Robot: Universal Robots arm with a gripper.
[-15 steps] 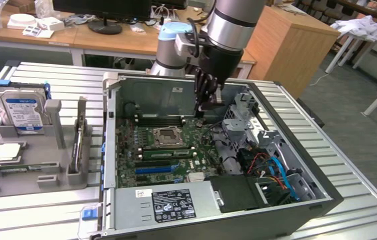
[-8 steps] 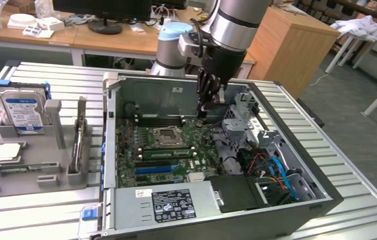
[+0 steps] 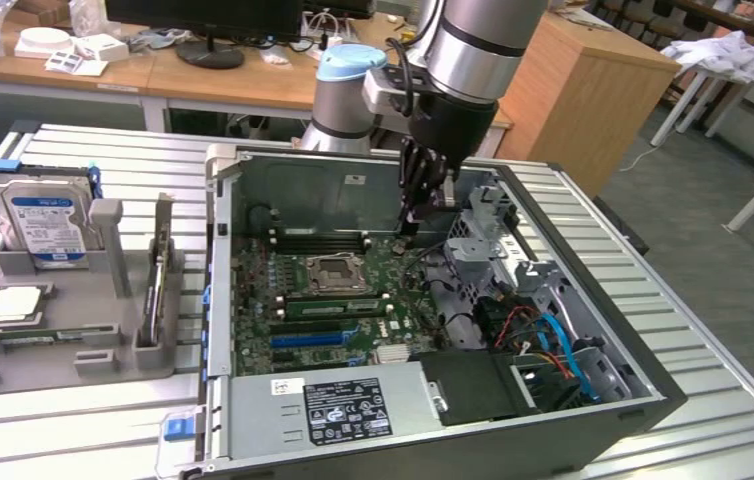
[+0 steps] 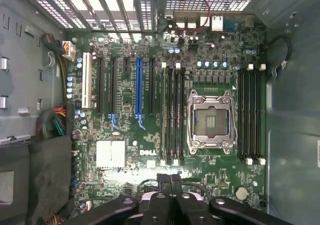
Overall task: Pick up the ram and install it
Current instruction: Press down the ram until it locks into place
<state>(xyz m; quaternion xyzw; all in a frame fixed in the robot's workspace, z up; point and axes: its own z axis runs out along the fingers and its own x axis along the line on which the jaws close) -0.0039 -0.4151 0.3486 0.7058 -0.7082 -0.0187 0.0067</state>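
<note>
The arm's fingers (image 3: pixel 413 195) hang point-down over the open computer case (image 3: pixel 350 185), above the far edge of the motherboard (image 3: pixel 284 275), and touch nothing. In the wrist view the fingers (image 4: pixel 164 190) are pressed tight together with nothing between them, and beyond them lie the board (image 4: pixel 125 135), its bare processor socket (image 4: pixel 211 122) and the long memory slots (image 4: pixel 173 115) beside it. The ram (image 3: pixel 156 285) appears to be the thin dark stick standing on edge in a holder of the grey tray (image 3: pixel 108 235), on the counter (image 3: pixel 70 425) at the exterior view's left, well apart from the fingers. In the same tray a hard drive (image 3: pixel 44 215) stands upright and a square processor chip (image 3: pixel 17 303) lies flat.
</note>
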